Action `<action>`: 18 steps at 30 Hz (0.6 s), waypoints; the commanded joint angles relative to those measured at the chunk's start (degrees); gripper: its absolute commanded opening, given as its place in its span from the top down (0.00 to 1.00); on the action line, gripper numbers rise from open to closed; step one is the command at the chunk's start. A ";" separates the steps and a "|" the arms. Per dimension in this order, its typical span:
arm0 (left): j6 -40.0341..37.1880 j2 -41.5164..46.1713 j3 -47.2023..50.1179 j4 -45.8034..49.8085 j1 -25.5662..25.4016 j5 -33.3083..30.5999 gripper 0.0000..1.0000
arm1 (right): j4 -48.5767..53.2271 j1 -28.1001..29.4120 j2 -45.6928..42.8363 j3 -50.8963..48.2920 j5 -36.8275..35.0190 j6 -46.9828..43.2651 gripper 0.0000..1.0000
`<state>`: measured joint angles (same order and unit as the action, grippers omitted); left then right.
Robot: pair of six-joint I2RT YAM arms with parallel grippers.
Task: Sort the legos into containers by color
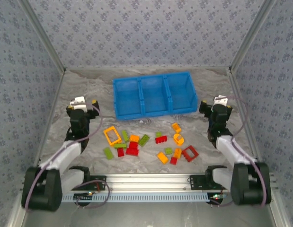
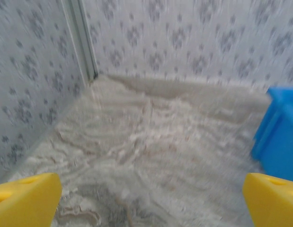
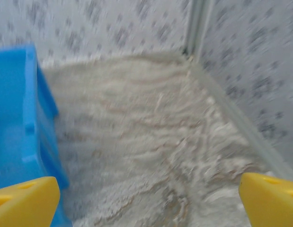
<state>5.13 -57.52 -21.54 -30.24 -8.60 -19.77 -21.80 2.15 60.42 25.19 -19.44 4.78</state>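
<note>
Bare table (image 1: 89, 90) flanks the blue bin (image 1: 139, 94); scattered legos (image 1: 160, 139) crowd the strip before it

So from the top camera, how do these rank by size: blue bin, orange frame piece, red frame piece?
1. blue bin, by far
2. orange frame piece
3. red frame piece, only slightly smaller; those two look close

The marbled table (image 1: 89, 90) carries a blue bin (image 1: 153, 112), with bright legos (image 1: 144, 140) scattered just in front of it.
</note>
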 commanded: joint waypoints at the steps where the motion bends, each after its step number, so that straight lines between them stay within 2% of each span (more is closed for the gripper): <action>1: 1.39 8.32 -2.79 10.93 -3.56 -5.71 0.02 | 15.11 1.22 -9.45 0.98 -7.54 4.08 0.00; 5: -0.95 15.43 -11.40 23.07 -12.25 -11.97 0.02 | 26.23 3.92 -19.43 9.43 -5.66 5.30 0.00; 6: 1.71 15.96 -15.56 28.88 -14.69 -15.36 0.02 | 29.22 5.02 -20.74 12.69 -5.32 7.69 0.00; 8: 16.97 14.82 -25.96 46.89 -15.21 -15.99 0.02 | 37.47 5.03 -21.32 19.34 -0.52 18.58 0.00; 9: 23.12 13.42 -31.10 56.75 -14.63 -13.47 0.02 | 41.02 4.88 -21.16 21.80 1.61 22.57 0.00; 11: 30.88 11.84 -34.47 64.17 -13.56 -11.44 0.02 | 47.07 4.45 -21.01 23.06 3.59 34.04 0.00; 12: 31.83 11.93 -34.57 64.54 -12.14 -7.45 0.02 | 47.27 3.49 -20.96 23.34 7.25 33.32 0.00; 14: 31.22 12.87 -33.67 61.70 -8.45 6.34 0.02 | 49.85 2.69 -20.01 26.36 12.11 29.67 0.00; 18: 31.89 13.13 -34.70 63.90 -8.82 16.07 0.02 | 67.94 7.10 -14.30 36.24 9.11 27.02 0.11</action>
<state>32.88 -43.68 -55.96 26.06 -17.26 -16.14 28.47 6.87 42.65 55.44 -12.10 30.74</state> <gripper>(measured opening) 0.981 0.902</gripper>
